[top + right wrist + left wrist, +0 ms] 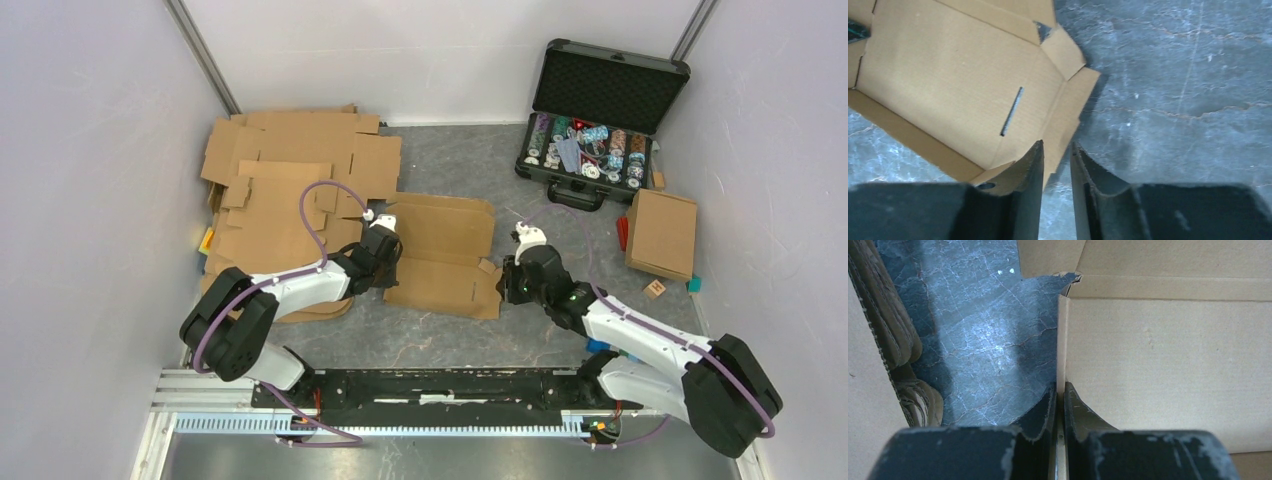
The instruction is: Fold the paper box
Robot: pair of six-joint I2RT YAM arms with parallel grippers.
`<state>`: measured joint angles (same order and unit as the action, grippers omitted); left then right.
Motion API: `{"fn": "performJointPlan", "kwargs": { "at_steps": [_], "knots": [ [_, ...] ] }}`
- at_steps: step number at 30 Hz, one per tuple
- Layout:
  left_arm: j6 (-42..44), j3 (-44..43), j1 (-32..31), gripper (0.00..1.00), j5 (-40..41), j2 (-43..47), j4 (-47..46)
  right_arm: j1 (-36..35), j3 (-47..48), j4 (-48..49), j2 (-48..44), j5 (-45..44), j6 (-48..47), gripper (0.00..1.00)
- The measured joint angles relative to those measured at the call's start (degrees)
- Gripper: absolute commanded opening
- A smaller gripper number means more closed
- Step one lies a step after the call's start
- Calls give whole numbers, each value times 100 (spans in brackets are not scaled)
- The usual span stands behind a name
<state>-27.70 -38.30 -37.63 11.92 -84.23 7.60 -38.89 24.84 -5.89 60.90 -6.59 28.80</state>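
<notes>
The brown paper box (440,255) lies partly folded in the middle of the table, its walls half raised. My left gripper (388,260) is at the box's left side, shut on the thin upright edge of its left wall (1062,340); in the left wrist view both fingers (1048,405) press flat against that cardboard. My right gripper (507,280) sits at the box's right end. Its jaws stand open with a narrow gap (1057,147), and the box's right side flap (1068,110) lies just ahead of the fingertips, with nothing clamped. The box floor with its slot (948,85) fills the left of that view.
A stack of flat cardboard blanks (290,170) lies at the back left, close behind the left arm. An open black case of poker chips (590,120) stands at the back right. A folded box (662,232) and a small wooden block (655,289) sit to the right.
</notes>
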Motion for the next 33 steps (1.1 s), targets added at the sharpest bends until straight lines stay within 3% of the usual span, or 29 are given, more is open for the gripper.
{"fn": "performJointPlan", "kwargs": {
  "at_steps": [6,13,18,21,24,28,30,33],
  "knots": [
    [0,0,0,8,0,0,0,702,-317,358,85,730,-111,46],
    [0,0,0,8,0,0,0,844,-411,772,358,1392,-120,47],
    [0,0,0,8,0,0,0,883,-315,726,450,1333,-223,60],
    [0,0,0,8,0,2,0,973,-61,649,507,1150,-413,61],
    [0,0,0,8,0,2,0,1143,229,671,619,999,-605,52],
    [0,0,0,7,0,2,0,1458,402,804,826,883,-765,17],
    [0,0,0,7,-2,2,0,1587,487,848,1040,846,-809,5],
    [0,0,0,6,-2,2,0,1722,710,846,1537,828,-852,0]
  ]
}}
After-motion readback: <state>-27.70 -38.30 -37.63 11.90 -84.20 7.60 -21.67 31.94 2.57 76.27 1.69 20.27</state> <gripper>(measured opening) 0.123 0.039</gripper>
